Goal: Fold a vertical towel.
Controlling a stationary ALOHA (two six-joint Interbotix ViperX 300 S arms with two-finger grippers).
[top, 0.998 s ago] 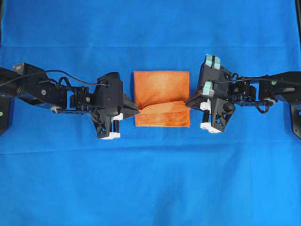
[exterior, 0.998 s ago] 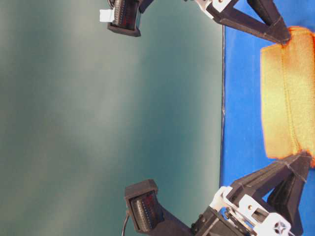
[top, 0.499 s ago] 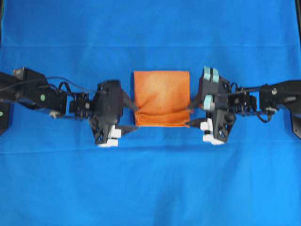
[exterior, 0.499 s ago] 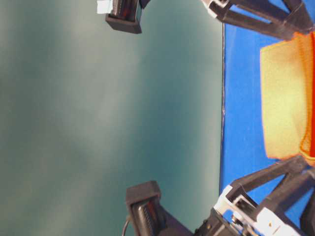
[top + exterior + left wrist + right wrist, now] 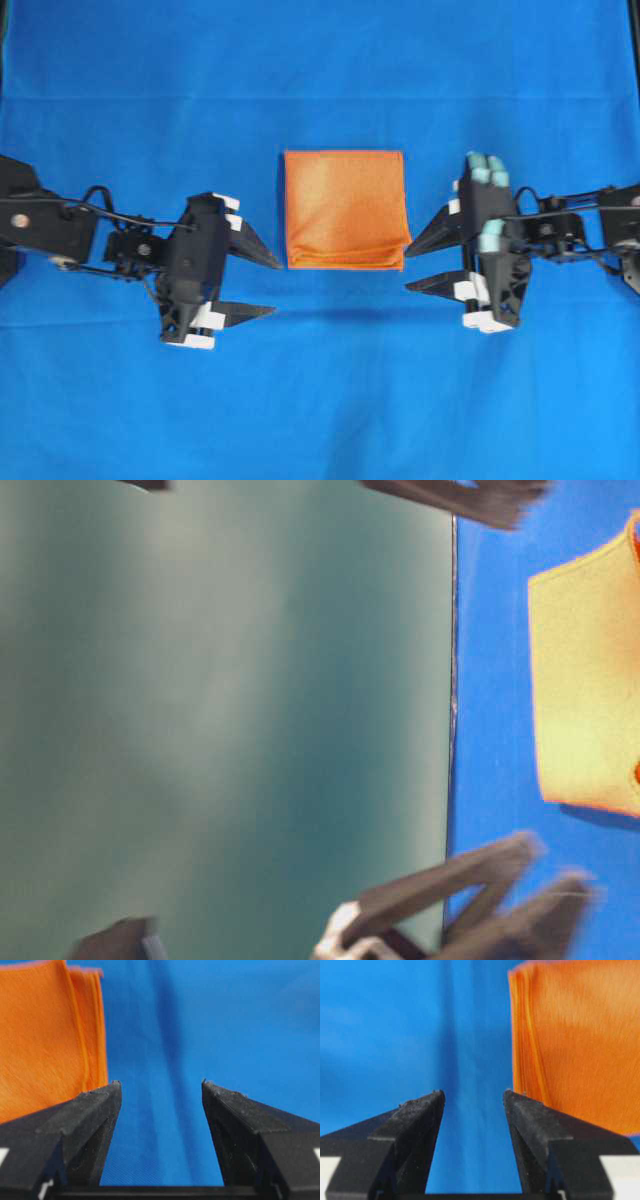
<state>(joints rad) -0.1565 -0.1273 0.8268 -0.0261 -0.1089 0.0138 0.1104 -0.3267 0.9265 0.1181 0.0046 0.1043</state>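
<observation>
The orange towel (image 5: 345,209) lies flat on the blue cloth as a folded, nearly square stack; its layered edges show in the left wrist view (image 5: 47,1040) and the right wrist view (image 5: 575,1045). It also shows at the right edge of the table-level view (image 5: 585,680). My left gripper (image 5: 263,287) stands open just off the towel's lower left corner, nothing between its fingers. My right gripper (image 5: 420,267) stands open by the lower right corner, also empty. In each wrist view only blue cloth lies between the jaws (image 5: 159,1085) (image 5: 473,1094).
A large blue cloth (image 5: 330,400) covers the whole work surface. Its front edge (image 5: 453,680) shows in the table-level view against a grey-green backdrop. Both arms stretch in from the left and right sides.
Both grippers let go of the towel's edge, opened, and drew back outward and toward the near side. The lifted half now lies flat, so the towel is a smaller square.
</observation>
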